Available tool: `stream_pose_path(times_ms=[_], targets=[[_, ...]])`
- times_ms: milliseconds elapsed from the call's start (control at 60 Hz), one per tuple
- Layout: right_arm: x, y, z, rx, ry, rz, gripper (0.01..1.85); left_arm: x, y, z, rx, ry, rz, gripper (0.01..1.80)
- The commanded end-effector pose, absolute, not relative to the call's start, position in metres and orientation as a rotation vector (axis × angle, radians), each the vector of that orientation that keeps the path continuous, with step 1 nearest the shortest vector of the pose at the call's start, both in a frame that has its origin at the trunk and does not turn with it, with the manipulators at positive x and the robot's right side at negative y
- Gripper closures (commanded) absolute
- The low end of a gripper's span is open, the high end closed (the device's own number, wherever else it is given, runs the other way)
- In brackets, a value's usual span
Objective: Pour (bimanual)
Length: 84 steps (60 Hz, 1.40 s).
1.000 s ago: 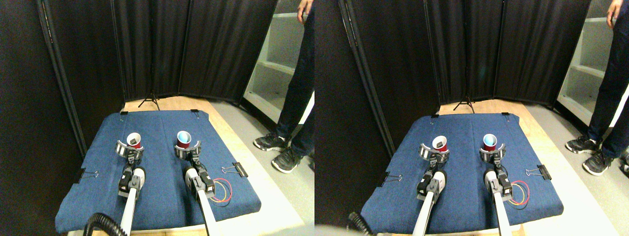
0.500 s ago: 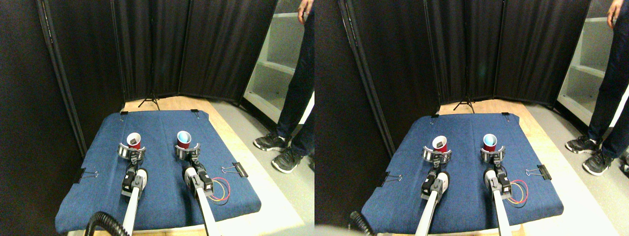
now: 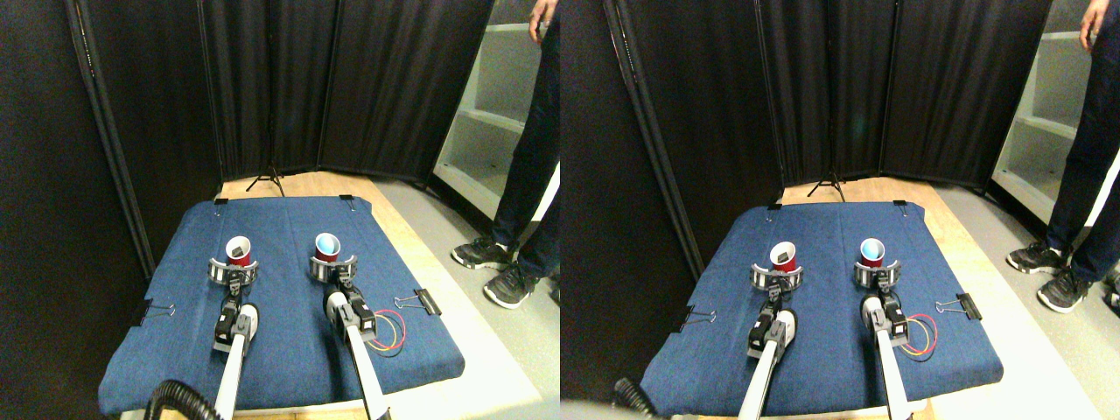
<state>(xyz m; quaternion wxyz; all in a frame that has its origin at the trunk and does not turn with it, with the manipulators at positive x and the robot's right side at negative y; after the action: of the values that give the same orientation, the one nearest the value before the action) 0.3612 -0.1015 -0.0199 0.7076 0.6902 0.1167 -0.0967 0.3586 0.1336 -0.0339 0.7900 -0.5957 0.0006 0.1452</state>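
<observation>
A blue cloth [image 3: 289,350] covers the worktop [image 3: 411,232], black curtains [image 3: 350,87] behind. Each end effector, left [image 3: 232,270] and right [image 3: 333,266], is clamped on a red cup: left cup [image 3: 238,251], right cup [image 3: 326,247]. A person [image 3: 525,175] stands right.

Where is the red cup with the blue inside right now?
The blue-lined red cup stands on the blue cloth, right of centre, just ahead of the right gripper; the other red cup sits to its left.
</observation>
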Motion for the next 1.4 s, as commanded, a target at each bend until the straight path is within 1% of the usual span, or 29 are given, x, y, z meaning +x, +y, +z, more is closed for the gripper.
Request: stream_pose_path(times_ms=[17,167,267,367,433,467,567,633,950,1033,1050,1150,1183,1217,1233,1250,1267,1283,1300,1333,1383,1400], targets=[[0.366,-0.101,-0.018,1.565,0.251,-0.198,0.77,0.360,0.132,-0.041,-1.275,0.033,0.345,0.58],[0.371,-0.101,-0.022,1.547,0.262,-0.196,0.73,0.364,0.133,-0.045,-1.305,0.047,0.345,0.58],[0.374,-0.099,-0.023,1.546,0.265,-0.197,0.75,0.367,0.132,-0.046,-1.326,0.046,0.350,0.58],[0.376,-0.098,-0.022,1.560,0.268,-0.201,0.76,0.369,0.132,-0.045,-1.284,0.037,0.346,0.60],[0.377,-0.097,-0.021,1.562,0.270,-0.198,0.75,0.368,0.130,-0.042,-1.255,0.043,0.350,0.62],[0.378,-0.096,-0.020,1.562,0.272,-0.197,0.77,0.369,0.129,-0.042,-1.246,0.049,0.351,0.62],[0.380,-0.093,-0.019,1.555,0.277,-0.192,0.81,0.373,0.129,-0.043,-1.258,0.061,0.356,0.62],[0.381,-0.093,-0.019,1.547,0.282,-0.188,0.80,0.373,0.127,-0.042,-1.254,0.068,0.355,0.60],[0.383,-0.092,-0.023,1.546,0.286,-0.202,0.84,0.377,0.127,-0.048,-1.239,0.090,0.384,0.60],[0.382,-0.092,-0.023,1.543,0.291,-0.207,0.85,0.377,0.126,-0.051,-1.219,0.092,0.386,0.63],[0.383,-0.092,-0.023,1.541,0.294,-0.205,0.85,0.377,0.125,-0.050,-1.221,0.082,0.393,0.66],[0.381,-0.092,-0.023,1.522,0.300,-0.198,0.84,0.378,0.126,-0.052,-1.208,0.037,0.423,0.72],[0.381,-0.091,-0.023,1.528,0.299,-0.199,0.85,0.378,0.126,-0.051,-1.210,-0.013,0.449,0.82],[0.380,-0.091,-0.023,1.530,0.295,-0.211,0.95,0.379,0.126,-0.050,-1.184,-0.086,0.500,1.05],[0.380,-0.091,-0.023,1.531,0.292,-0.214,0.98,0.379,0.126,-0.050,-1.179,-0.102,0.510,1.11],[0.380,-0.091,-0.023,1.531,0.292,-0.214,0.98,0.379,0.126,-0.050,-1.179,-0.102,0.510,1.11],[0.381,-0.091,-0.023,1.531,0.278,-0.223,1.15,0.380,0.127,-0.050,-1.166,-0.125,0.522,1.41],[0.381,-0.091,-0.023,1.531,0.278,-0.223,1.15,0.380,0.127,-0.050,-1.166,-0.125,0.522,1.41],[0.381,-0.090,-0.024,1.527,0.267,-0.230,1.23,0.380,0.128,-0.050,-1.156,-0.132,0.532,1.48],[0.380,-0.090,-0.024,1.520,0.252,-0.241,1.29,0.381,0.128,-0.050,-1.144,-0.143,0.547,1.48],[0.380,-0.089,-0.023,1.528,0.225,-0.273,1.50,0.381,0.130,-0.049,-1.114,-0.159,0.566,1.48],[0.379,-0.089,-0.023,1.529,0.222,-0.279,1.52,0.381,0.130,-0.049,-1.114,-0.160,0.567,1.48]])
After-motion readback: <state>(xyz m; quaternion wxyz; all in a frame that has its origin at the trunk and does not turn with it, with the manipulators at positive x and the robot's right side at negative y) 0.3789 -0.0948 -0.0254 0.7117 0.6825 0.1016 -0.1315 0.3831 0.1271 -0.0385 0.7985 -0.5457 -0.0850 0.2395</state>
